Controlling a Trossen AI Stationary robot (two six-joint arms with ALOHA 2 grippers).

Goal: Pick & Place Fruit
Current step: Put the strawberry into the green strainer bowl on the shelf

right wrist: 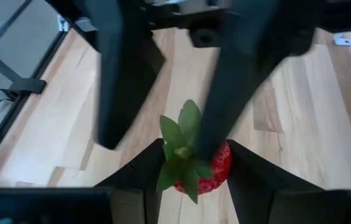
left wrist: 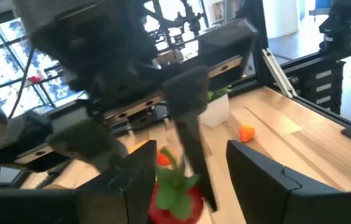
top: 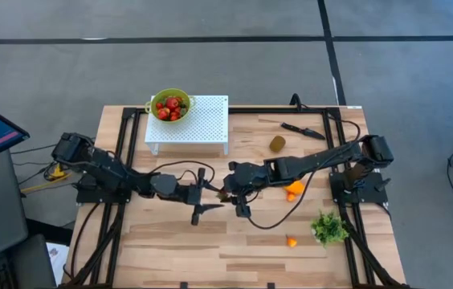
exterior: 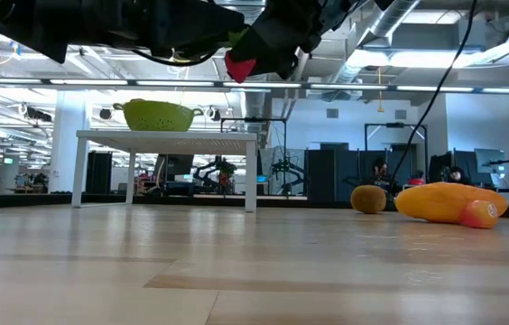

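Observation:
A red strawberry (right wrist: 216,167) with a green leafy cap is in the air above the middle of the table (top: 223,193), well above the tabletop in the low view (exterior: 241,65). My right gripper (right wrist: 194,180), reaching in from the table's right, is shut on it. My left gripper (left wrist: 188,180) comes level from the left and is open, one finger on either side of the strawberry (left wrist: 172,205). A kiwi (top: 277,144), a long orange fruit (top: 294,190) and a small orange piece (top: 291,241) lie on the right half of the table. My right gripper pinches the strawberry's red sides (right wrist: 222,163) between its two fingers. The fingers slant down from the table's right side. The strawberry is lifted clear of the table, with its leafy cap (right wrist: 182,152) turned back toward the wrist.
A green colander (top: 170,105) holding strawberries stands on a white perforated stand (top: 202,124) at the far left-centre. A black knife (top: 303,129) lies far right, and a green leafy bunch (top: 329,228) lies near right. Bare wood shows at the near centre.

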